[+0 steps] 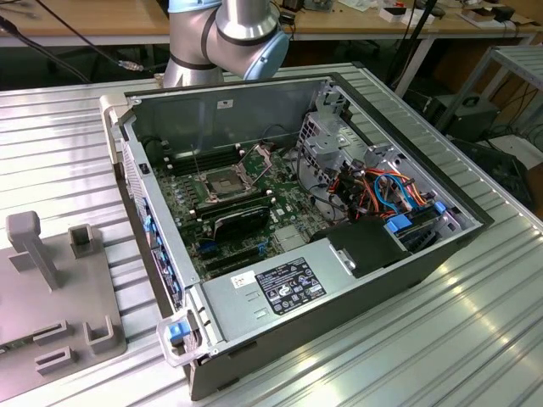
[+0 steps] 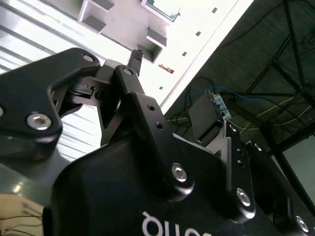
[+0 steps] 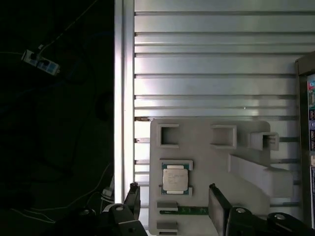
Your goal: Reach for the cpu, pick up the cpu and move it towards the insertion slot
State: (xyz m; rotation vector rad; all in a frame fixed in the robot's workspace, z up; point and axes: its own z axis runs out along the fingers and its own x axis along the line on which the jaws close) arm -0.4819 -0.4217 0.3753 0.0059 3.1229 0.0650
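Note:
The cpu (image 3: 175,178), a small silvery square chip with a green rim, lies flat in a recess of the grey fixture plate (image 3: 206,162) in the first wrist view. My gripper (image 3: 173,191) is open. Its two black fingers (image 3: 133,195) stand wide apart, one on each side of the chip's line, and neither touches the chip. The insertion slot (image 1: 222,182) sits on the green motherboard inside the open computer case in the exterior view. It is a square socket with a metal frame and a dark centre, and its latch lever is raised. The second wrist view shows the gripper's black linkage (image 2: 133,108) above the fixture.
A green memory stick (image 3: 184,210) lies in the fixture beside the chip. The table edge (image 3: 123,123) runs close to the fixture, with dark floor beyond. Inside the case (image 1: 280,110) are a black heatsink (image 1: 242,219), a drive cage (image 1: 327,140), coloured cables (image 1: 382,191) and a power supply (image 1: 284,288).

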